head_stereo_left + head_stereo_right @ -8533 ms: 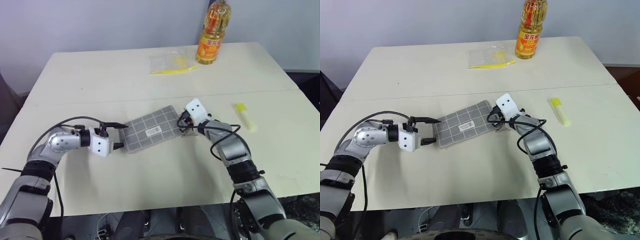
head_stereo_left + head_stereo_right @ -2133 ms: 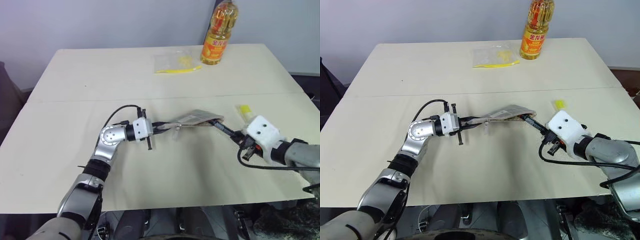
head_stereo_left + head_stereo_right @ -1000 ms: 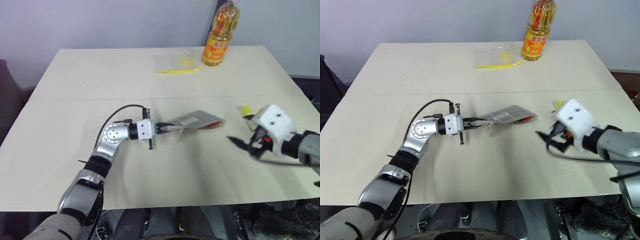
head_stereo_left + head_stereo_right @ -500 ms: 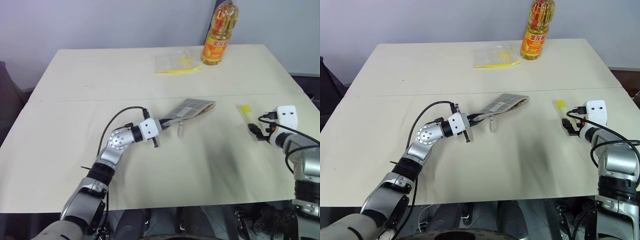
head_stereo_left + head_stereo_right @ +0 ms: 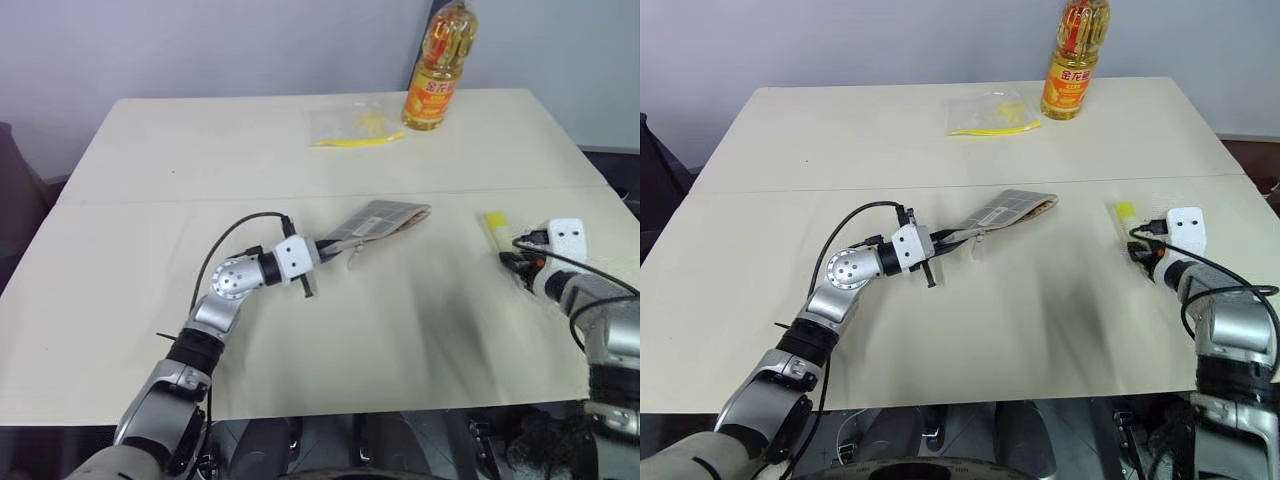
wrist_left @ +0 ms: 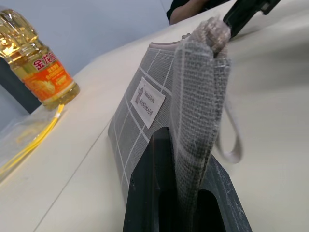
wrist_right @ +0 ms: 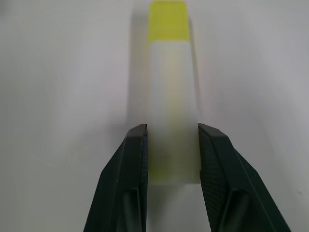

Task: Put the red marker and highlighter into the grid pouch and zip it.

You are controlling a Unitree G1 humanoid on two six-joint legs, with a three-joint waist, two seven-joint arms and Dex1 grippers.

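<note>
Surface: cream table (image 5: 150, 330), grey wall behind; oil bottle (image 5: 432, 75) and clear bag (image 5: 352, 126) at the far edge.
Grid pouch (image 5: 375, 220): near the table centre, one end raised off the surface.
Left gripper (image 5: 322, 245): clamped on the grid pouch's near edge.
Highlighter (image 7: 170, 101): flat on the table, well right of the grid pouch.
Right gripper (image 7: 171, 150): fingers (image 7: 130, 159) narrowed against the highlighter's rear end, one on each side.
Red marker: cannot tell its place.
Technique: probably finish the squeeze squarely on the flat sides before lifting, so the highlighter does not pivot.

right tool (image 7: 171, 145) now closed around highlighter (image 7: 169, 96)
</note>
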